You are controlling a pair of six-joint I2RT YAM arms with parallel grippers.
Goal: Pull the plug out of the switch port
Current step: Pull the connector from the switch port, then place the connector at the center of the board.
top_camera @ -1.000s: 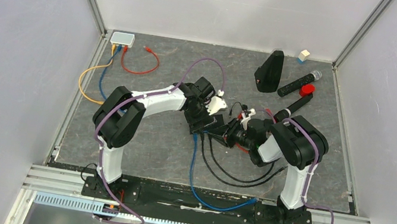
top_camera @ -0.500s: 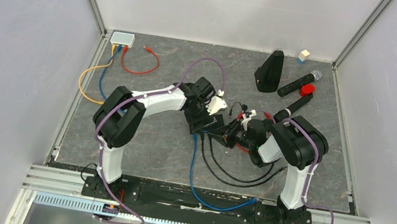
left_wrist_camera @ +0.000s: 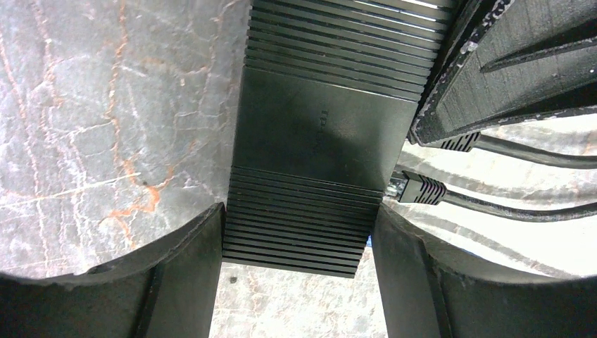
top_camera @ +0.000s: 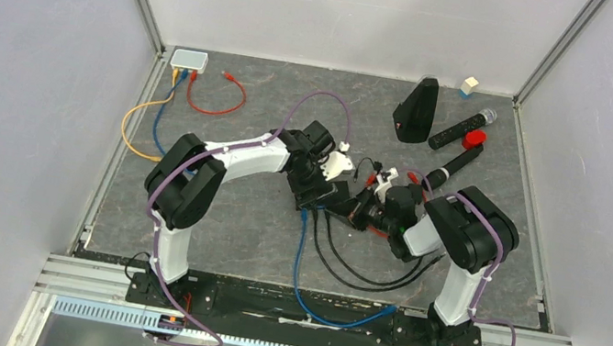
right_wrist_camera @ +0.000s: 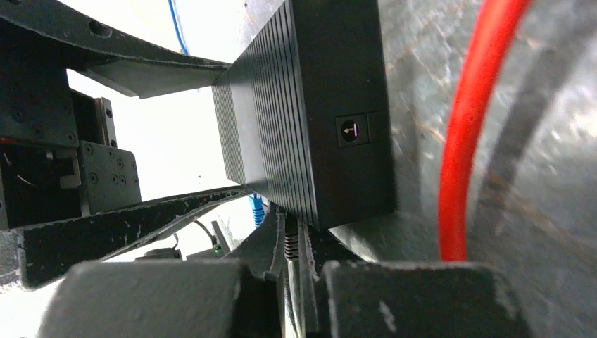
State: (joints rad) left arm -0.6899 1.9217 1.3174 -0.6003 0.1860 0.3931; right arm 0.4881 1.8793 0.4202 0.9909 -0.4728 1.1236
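The black ribbed switch [top_camera: 333, 198] lies mid-table. My left gripper [top_camera: 317, 190] is shut on it; in the left wrist view the fingers [left_wrist_camera: 176, 274] press both sides of the switch [left_wrist_camera: 320, 134]. My right gripper [top_camera: 360, 211] comes from the right and is shut, empty, by a black plug [right_wrist_camera: 291, 243] at the switch's port side [right_wrist_camera: 331, 105]. That plug [left_wrist_camera: 457, 143] also shows under the right fingers in the left wrist view. A second black plug [left_wrist_camera: 419, 189] sits beside it, its clear tip showing. A blue plug [right_wrist_camera: 257, 206] sits further along.
A blue cable [top_camera: 299, 255] and black cables [top_camera: 356, 276] trail toward the near edge. A red cable [right_wrist_camera: 468, 134] lies by the switch. A white switch [top_camera: 189, 59] with coloured cables stands back left. A black wedge [top_camera: 415, 108], microphones [top_camera: 460, 130] and a white cube [top_camera: 469, 86] stand back right.
My right arm has shifted a little to the right, its gripper still at the switch's side. The left arm and switch have nudged slightly right with it.
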